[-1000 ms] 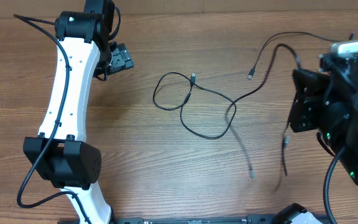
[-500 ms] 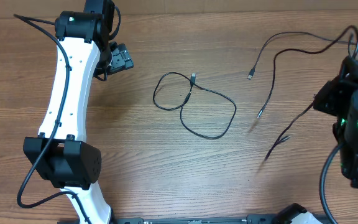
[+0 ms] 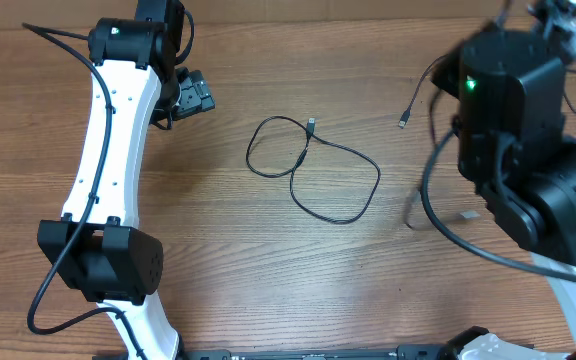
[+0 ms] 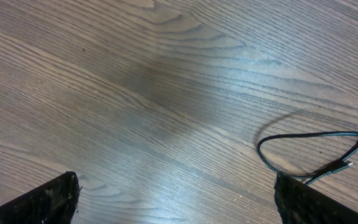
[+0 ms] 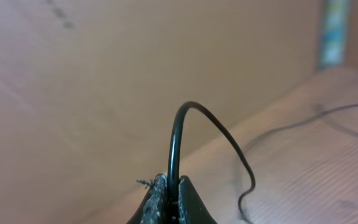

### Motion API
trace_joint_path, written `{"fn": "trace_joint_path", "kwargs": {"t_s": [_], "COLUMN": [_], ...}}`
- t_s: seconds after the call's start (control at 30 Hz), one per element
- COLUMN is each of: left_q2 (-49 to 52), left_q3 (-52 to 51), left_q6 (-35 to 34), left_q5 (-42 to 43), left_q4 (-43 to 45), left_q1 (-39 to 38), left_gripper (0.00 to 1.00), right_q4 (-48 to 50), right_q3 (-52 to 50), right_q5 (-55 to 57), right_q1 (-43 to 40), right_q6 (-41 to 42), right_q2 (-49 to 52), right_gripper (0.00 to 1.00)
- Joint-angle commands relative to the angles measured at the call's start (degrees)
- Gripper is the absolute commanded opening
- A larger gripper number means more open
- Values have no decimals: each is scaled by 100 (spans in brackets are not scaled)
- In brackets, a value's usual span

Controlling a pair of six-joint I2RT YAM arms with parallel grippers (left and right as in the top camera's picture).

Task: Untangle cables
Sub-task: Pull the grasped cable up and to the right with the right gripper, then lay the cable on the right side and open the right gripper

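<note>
left pincer (image 3: 190,97): spread wide and holding nothing, over bare wood at the far left of the table. In the left wrist view (image 4: 176,205) only its two dark, rough finger ends show, one in each bottom corner.
table (image 3: 218,230): brown wood grain with long streaks, smooth, with a soft sheen.
looped cable (image 3: 377,178): thin, round black cord lying flat near the middle of the table, well apart from both pincers. It crosses itself into a small loop and a larger one. Its long axis runs from upper left to lower right in the overhead view.
silver plug tip (image 3: 311,123): on the looped cable's end, pointing toward the far edge.
second cable (image 3: 420,90): thin and black, right of the loops. Its pale end lies on the wood and the cord climbs up and right until the right arm (image 3: 513,120) hides it.
right pincer (image 5: 168,196): pressed together, pinching a cord between its dark tips.
held cable (image 5: 185,109): glossy black. It rises straight from the tips, arches over to the right and drops to the wood. Whether it is the second cable cannot be told.
</note>
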Motion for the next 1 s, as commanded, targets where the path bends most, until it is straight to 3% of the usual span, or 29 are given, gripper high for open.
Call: {"fn": "trace_joint_path", "kwargs": {"t_s": [0.0,0.2,0.4,0.7,0.97], "left_q2": [-55,-55,-52,-55,-55], "left_q3": [2,2,2,2,2], "left_q6": [107,107,107,107,107], "left_q5": [-96,-96,-96,-96,-96], "left_q4": [9,7,7,7,7], "left_q1": [-39,-39,-39,-42,-39], "left_gripper": [100,100,100,100,100], "right_q4": [420,275,-643,-1799,-1742], "right_q3": [46,46,44,39,39], "right_q5": [-560,-424,-138,-234,-1718], "right_q1": [-15,-199,-1034,-3606,-5084], "right_q6": [157,142,146,146,144], "right_q2": [-13,-7,28,680,1554], "right_gripper": [4,4,4,4,4]}}
